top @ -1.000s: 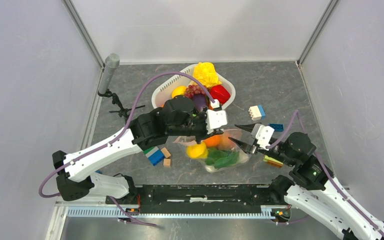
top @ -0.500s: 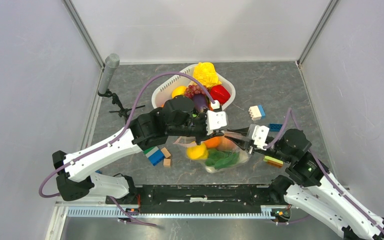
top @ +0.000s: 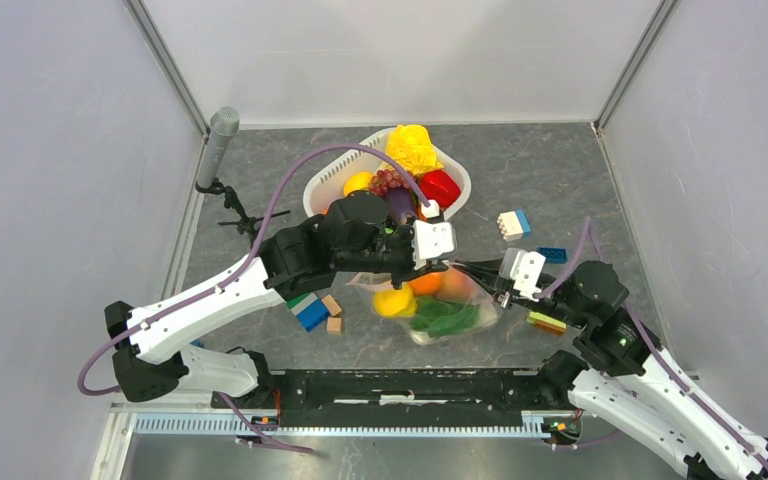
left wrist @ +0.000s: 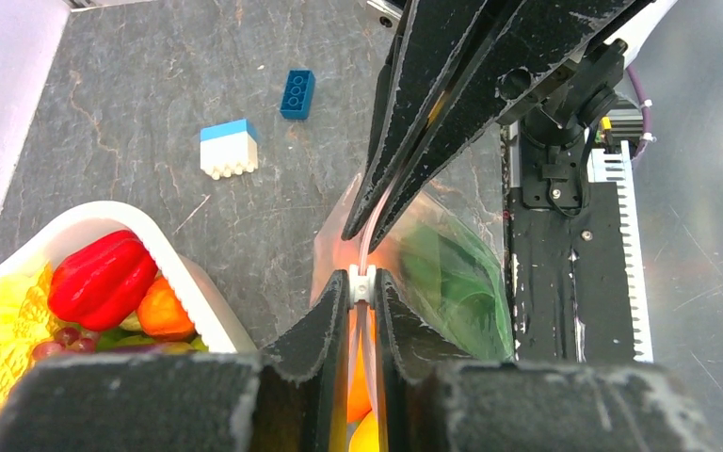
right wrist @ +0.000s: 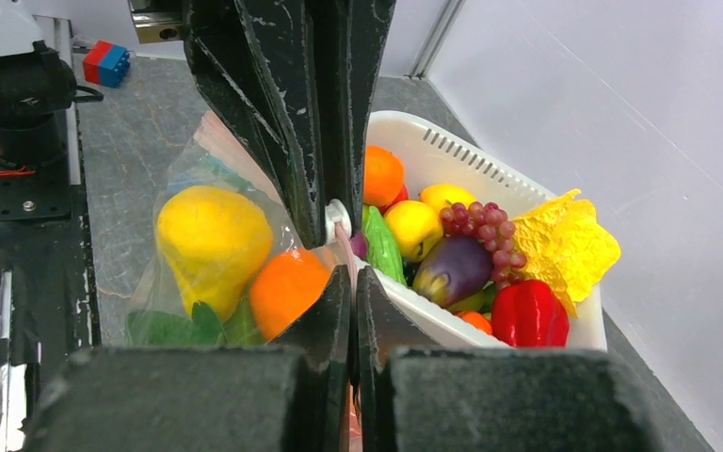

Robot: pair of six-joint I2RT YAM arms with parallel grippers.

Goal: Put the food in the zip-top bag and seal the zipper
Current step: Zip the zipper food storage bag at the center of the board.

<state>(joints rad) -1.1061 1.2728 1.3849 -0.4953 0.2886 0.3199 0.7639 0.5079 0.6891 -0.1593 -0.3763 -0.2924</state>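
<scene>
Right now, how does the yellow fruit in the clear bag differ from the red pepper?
The yellow fruit lies inside the bag; the red pepper lies in the white basket. The yellow fruit is rounded and smooth; the red pepper is lobed. Both are glossy toy food.

Pale grey walls [top: 400,50] enclose a dark, marbled grey tabletop [top: 550,165] under even light.

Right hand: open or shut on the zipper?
Shut: the right hand pinches the pink zipper, no gap between its fingers.
</scene>
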